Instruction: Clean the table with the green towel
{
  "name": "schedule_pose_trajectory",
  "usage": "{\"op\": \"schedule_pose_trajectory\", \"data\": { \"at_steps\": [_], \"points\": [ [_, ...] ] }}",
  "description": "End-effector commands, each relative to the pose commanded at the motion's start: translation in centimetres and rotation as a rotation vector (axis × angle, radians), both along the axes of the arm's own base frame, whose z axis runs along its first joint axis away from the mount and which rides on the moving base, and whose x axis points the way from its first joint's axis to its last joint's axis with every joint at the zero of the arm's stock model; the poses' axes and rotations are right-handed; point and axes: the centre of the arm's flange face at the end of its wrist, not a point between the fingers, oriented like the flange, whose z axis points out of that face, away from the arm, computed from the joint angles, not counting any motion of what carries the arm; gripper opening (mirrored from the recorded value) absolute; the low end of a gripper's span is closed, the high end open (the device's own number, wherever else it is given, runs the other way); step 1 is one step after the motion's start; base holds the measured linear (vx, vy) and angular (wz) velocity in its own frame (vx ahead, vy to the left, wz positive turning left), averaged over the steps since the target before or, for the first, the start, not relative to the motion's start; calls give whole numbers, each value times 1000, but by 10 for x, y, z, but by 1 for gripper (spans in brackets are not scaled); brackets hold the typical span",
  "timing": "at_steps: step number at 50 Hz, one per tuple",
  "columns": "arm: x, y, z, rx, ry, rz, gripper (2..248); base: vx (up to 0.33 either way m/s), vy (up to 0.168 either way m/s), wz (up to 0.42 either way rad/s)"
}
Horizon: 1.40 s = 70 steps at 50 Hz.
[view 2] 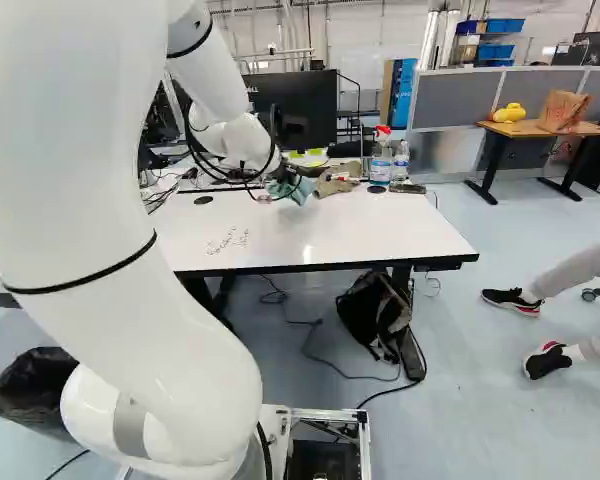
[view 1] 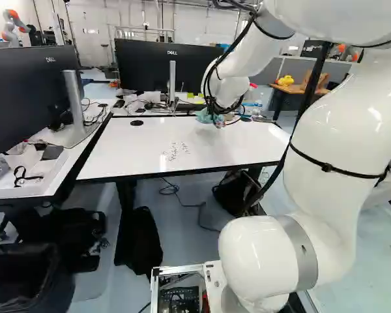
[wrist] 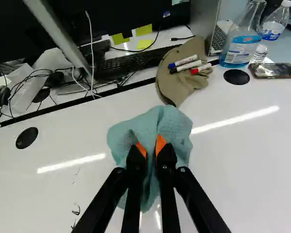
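With the end effector (view 2: 293,179), I'm pinching the crumpled teal-green cloth towel (wrist: 157,119) from both sides, over the far part of the white rectangular desk (view 2: 380,230). Beyond it, a khaki fabric cap (wrist: 169,85) is supporting three slim markers (wrist: 185,67); black scribbles (view 2: 227,241) are showing nearer.
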Motion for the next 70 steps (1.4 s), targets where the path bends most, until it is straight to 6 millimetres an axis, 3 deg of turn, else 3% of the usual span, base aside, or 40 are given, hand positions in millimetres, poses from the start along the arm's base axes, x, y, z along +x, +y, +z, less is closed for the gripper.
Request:
{"op": "schedule_pose_trajectory", "data": {
  "at_steps": [70],
  "points": [
    [-46, 104, -2, 5, 37, 219, 41, 0, 0, 0]
  ]
}}
